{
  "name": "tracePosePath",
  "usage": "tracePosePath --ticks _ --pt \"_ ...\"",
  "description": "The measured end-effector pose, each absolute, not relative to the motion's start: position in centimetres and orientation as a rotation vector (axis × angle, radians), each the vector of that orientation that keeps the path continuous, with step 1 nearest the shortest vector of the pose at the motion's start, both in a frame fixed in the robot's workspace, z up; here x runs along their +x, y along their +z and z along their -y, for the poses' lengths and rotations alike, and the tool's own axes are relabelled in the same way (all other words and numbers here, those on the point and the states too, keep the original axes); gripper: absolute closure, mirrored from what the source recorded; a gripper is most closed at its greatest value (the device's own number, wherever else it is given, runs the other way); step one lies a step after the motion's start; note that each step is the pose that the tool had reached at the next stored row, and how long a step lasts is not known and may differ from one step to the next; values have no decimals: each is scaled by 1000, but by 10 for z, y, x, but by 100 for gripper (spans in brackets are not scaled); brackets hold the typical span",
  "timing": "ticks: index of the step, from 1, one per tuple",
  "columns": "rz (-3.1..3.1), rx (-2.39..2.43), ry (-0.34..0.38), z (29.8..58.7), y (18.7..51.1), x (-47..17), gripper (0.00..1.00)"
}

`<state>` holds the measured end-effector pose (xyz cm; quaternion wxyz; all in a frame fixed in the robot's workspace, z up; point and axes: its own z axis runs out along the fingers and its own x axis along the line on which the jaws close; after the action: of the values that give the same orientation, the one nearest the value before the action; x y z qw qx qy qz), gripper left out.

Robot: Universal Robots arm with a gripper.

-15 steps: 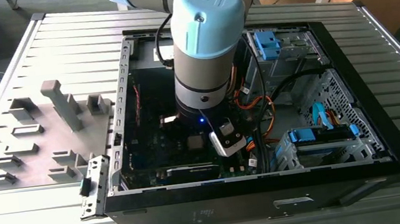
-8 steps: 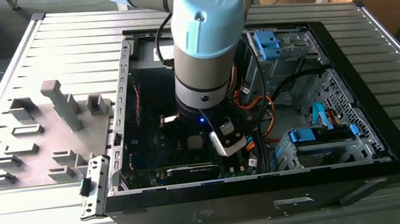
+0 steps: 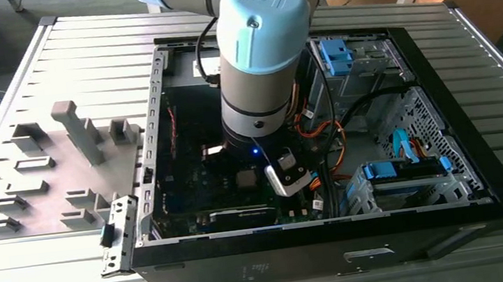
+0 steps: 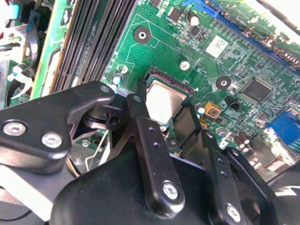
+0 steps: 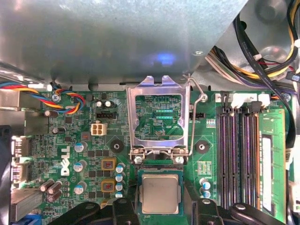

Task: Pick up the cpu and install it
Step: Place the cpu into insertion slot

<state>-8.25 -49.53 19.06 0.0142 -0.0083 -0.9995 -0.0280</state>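
Though I cannot tell whether my gripper [image 5: 164,206] clamps or merely straddles it, the cpu [image 5: 160,194] sits at its socket [image 5: 161,164] beside the raised load plate [image 5: 159,86] (near half of the open case [image 3: 292,256]), so I judge this the seating step, needing a flat, square fit.

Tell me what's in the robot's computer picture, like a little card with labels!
place: inside an open computer case
arm: robot arm reaching down into the case
cpu: small tan-grey square lying in its socket on the green motherboard
socket cover: metal frame flipped up, open
gripper: black gripper right at the cpu
neighbours: black memory slots beside the socket, a green memory stick next to them
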Motion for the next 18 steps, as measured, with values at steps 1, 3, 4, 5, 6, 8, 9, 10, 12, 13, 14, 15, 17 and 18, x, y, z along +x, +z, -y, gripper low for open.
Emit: tracePosePath --ticks 1,3,4,5,6,8,9,10,12,13,14,15,17,18 --pt "3112 -26 -87 495 191 -82 53" --pt "3112 -26 -87 495 190 -82 53" --pt "3112 -26 -88 495 190 -82 53" --pt "3112 -26 -87 495 189 -82 53" --pt "3112 -26 -87 495 189 -82 53" --pt "3112 -26 -87 495 189 -82 53" --pt "3112 -26 -87 495 189 -83 53" --pt "3112 -26 -87 495 189 -83 53" --pt "3112 -26 -88 496 189 -83 53" --pt "3112 -26 -88 496 189 -83 53" --pt "3112 -26 -88 496 189 -83 53" --pt "3112 -26 -88 497 189 -83 53" --pt "3112 -27 -87 497 189 -83 53" --pt "3112 -27 -87 497 189 -83 53"
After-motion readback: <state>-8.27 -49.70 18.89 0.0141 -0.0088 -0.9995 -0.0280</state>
